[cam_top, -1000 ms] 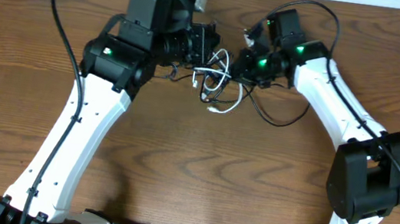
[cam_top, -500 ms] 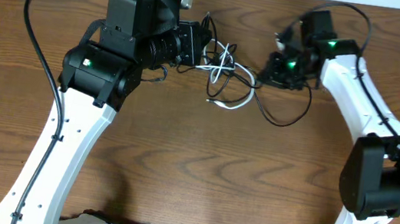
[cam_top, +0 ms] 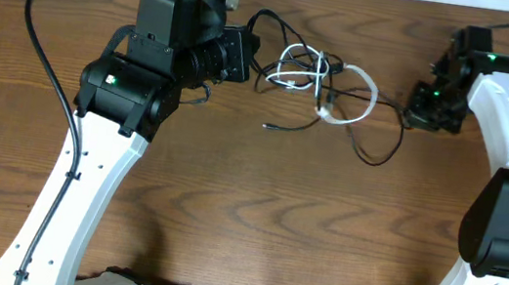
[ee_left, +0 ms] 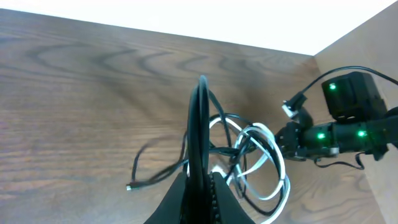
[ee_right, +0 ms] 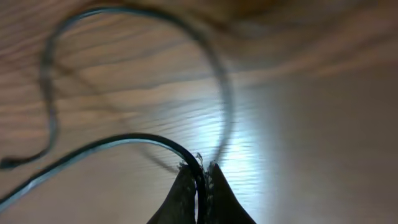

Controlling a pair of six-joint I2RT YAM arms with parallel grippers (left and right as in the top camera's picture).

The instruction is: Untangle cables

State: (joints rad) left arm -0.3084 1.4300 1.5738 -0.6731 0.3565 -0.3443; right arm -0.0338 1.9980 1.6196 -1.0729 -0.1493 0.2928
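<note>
A tangle of thin cables lies at the back middle of the table: a white cable looped with black cables, and one black cable trailing right. My left gripper is shut on a black cable that rises from its jaws in the left wrist view, with the white loops beyond. My right gripper is shut on a black cable, pulled out to the right of the tangle.
The wooden table stretches toward the front. Its back edge meets a white wall. A loose black plug end lies just in front of the tangle. Thick black arm wires arc beside both arms.
My right gripper has moved well to the right, dragging its black cable and stretching the tangle out. My left gripper has shifted slightly left and back, still holding its cable.
</note>
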